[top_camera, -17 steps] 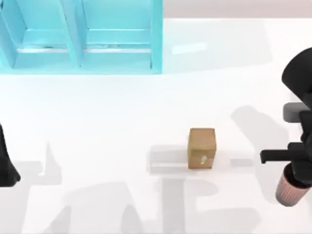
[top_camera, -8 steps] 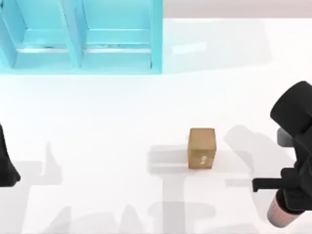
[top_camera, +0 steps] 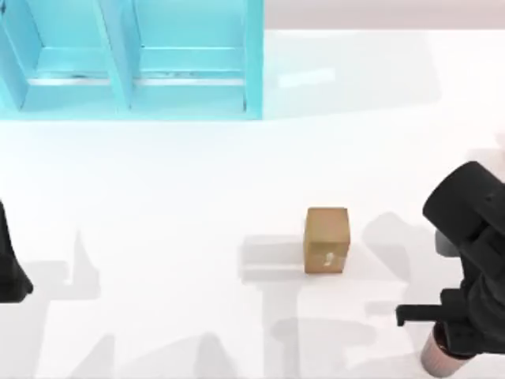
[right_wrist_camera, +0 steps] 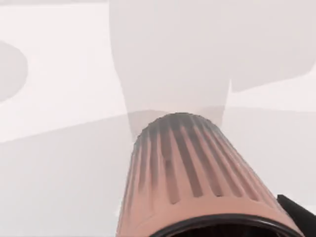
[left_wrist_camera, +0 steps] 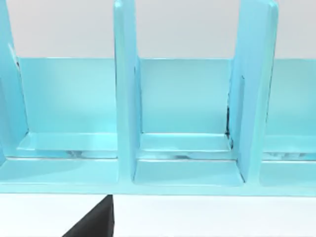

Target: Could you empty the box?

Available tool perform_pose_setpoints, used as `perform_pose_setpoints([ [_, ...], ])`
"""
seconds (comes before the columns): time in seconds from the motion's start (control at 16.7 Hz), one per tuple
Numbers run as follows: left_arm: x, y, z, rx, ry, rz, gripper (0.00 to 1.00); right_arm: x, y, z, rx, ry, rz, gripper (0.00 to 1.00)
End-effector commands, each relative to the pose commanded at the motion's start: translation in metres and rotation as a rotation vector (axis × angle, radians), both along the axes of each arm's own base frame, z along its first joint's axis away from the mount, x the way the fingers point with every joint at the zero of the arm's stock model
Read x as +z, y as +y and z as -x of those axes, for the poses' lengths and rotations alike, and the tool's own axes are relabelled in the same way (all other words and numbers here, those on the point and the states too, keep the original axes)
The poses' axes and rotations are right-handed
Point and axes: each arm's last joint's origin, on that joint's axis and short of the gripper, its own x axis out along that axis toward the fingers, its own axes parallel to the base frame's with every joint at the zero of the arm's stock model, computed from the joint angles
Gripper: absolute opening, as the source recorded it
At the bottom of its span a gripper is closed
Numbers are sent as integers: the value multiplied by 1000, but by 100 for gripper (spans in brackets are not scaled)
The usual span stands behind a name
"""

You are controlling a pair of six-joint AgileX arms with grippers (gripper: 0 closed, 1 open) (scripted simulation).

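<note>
the blue shelf unit [top_camera: 134,59] fills the upper left of the top view with its compartments bare, while the small brown box [top_camera: 327,240] sits alone right of centre on the white table [top_camera: 173,181]. the right gripper [top_camera: 454,347] is in the lower right corner carrying a ribbed pink cup [top_camera: 438,359], which lies beneath it with its long axis running away from the wrist toward the table; the box lies up and to the left of it, well apart. i cannot tell how its fingers are set, and the left arm [top_camera: 9,264] sits parked at the left edge, much farther from the box.
</note>
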Motion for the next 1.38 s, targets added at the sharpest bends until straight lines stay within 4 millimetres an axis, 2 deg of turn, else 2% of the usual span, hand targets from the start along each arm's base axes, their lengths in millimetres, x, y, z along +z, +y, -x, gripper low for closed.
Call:
perform_pose_setpoints([
  [0.12,0,0,0,0,0,0,100,-6,0,0,0,-1,0,0],
  [0.36,0,0,0,0,0,0,100,-7,0,0,0,-1,0,0],
  [1.14,0,0,0,0,0,0,100,-7,0,0,0,-1,0,98],
  [1.38,0,0,0,0,0,0,100,-7,0,0,0,-1,0,100],
])
